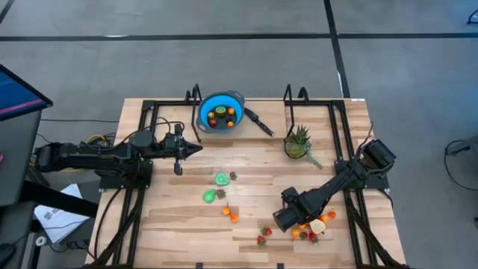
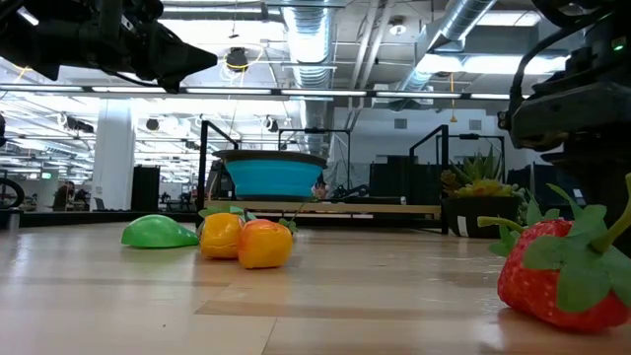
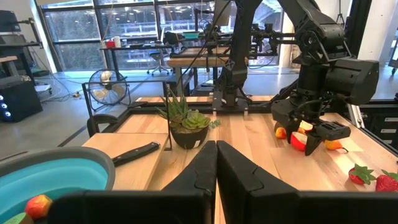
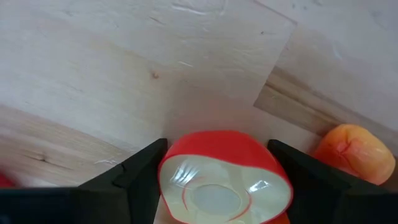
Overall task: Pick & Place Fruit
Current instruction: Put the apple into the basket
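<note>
My right gripper [image 4: 217, 186] stands low over the near right part of the table [image 1: 172, 224], shut on a cut peach half [image 4: 224, 180] with red skin and a cream face. In the left wrist view it shows as the right gripper [image 3: 309, 135]. More small fruits lie around it: an orange piece [image 4: 354, 149], strawberries [image 1: 263, 237], and a further cluster [image 1: 317, 228]. Green fruits [image 1: 216, 187] and orange pieces [image 1: 230, 214] lie mid-table. My left gripper [image 3: 216, 158] is shut and empty, raised near the blue bowl [image 1: 222, 112], which holds several fruits. My right gripper pinches the peach half between its two fingers, one finger [image 4: 140, 171] on each side of the red skin [image 4: 186, 149]. The fingers come from above, pointing down. The cream cut face [image 4: 217, 196] is turned toward the wrist camera. Whether the piece is clear of the wood cannot be told.
A spiky green plant in a pot [image 1: 299, 142] stands right of the bowl, with a black knife between them. A black metal frame [image 1: 149, 112] runs along the table's sides and far edge. A strawberry [image 2: 562, 266] lies close to the low camera.
</note>
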Controlling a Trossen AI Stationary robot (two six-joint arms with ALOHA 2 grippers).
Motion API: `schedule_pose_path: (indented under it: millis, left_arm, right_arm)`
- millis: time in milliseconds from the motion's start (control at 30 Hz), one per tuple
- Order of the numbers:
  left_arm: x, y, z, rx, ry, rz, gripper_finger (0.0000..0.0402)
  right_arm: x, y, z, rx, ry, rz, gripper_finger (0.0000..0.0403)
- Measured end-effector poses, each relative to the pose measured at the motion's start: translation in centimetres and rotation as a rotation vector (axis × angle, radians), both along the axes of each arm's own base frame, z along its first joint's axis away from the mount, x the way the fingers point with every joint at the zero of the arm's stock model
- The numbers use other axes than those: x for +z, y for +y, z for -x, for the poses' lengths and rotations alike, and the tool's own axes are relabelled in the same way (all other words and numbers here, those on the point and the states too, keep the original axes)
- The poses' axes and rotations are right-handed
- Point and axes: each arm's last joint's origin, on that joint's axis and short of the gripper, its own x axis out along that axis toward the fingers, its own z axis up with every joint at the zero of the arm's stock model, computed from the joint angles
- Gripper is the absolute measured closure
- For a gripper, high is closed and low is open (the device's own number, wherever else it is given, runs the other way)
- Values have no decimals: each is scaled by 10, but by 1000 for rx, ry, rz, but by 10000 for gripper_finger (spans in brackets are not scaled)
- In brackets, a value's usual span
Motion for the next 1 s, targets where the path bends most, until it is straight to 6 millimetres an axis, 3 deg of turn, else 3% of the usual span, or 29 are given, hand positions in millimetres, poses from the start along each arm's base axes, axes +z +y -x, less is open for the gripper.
schedule_pose_path:
  millis: [600, 1000]
  left_arm:
    - [0, 0, 0, 0, 0, 0, 399]
    - [0, 0, 0, 0, -1, 0, 399]
  right_arm:
    - [8, -4, -9, 96, -24, -1, 152]
    - [52, -51, -34, 217, -193, 46, 152]
